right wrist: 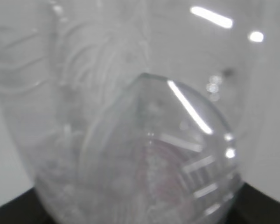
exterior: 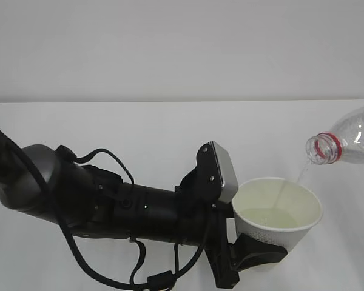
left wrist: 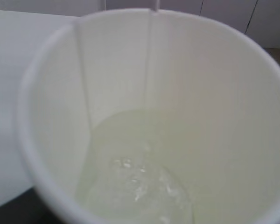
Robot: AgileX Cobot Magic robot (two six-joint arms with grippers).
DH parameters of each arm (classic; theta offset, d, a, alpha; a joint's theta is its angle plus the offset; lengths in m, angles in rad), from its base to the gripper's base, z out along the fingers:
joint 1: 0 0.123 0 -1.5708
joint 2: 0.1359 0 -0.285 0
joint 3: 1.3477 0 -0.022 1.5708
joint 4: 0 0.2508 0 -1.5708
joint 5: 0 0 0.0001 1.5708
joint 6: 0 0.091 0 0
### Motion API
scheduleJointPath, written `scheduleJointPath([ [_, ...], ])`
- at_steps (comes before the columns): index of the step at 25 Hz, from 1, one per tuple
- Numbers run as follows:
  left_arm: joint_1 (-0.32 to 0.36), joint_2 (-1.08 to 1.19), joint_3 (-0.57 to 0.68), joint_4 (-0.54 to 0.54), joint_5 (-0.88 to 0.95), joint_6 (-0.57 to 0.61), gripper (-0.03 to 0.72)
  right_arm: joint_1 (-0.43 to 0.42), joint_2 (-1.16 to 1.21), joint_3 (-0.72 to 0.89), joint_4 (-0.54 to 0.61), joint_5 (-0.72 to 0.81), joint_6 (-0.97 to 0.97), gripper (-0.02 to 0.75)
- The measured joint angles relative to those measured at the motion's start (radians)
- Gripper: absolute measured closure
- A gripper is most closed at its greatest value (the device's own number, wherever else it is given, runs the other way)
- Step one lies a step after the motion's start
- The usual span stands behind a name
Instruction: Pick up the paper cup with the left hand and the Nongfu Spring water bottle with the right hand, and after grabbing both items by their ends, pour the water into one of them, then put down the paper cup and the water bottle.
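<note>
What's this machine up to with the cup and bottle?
It is pouring water. The left gripper holds a paper cup near its base, above the white table. From the right, a tipped clear bottle with a red neck ring sends a thin stream into the cup. The cup already holds some water. The gripper holding the bottle is out of the outside view.

The left hand (exterior: 255,254) is reaching in low from the left, its black fingers (exterior: 261,251) clasping the paper cup (exterior: 279,212) near its base (grey wrist plate just beside the rim); the right hand is lying outside the exterior view.
</note>
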Motion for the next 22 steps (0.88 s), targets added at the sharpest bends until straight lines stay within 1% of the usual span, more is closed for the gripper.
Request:
scheduleJointPath([
  [22, 0.000, 0.000, 0.000, 0.000, 0.000, 0.000, 0.188, 0.000, 0.000, 0.000, 0.000, -0.001, -0.007, 0.286],
])
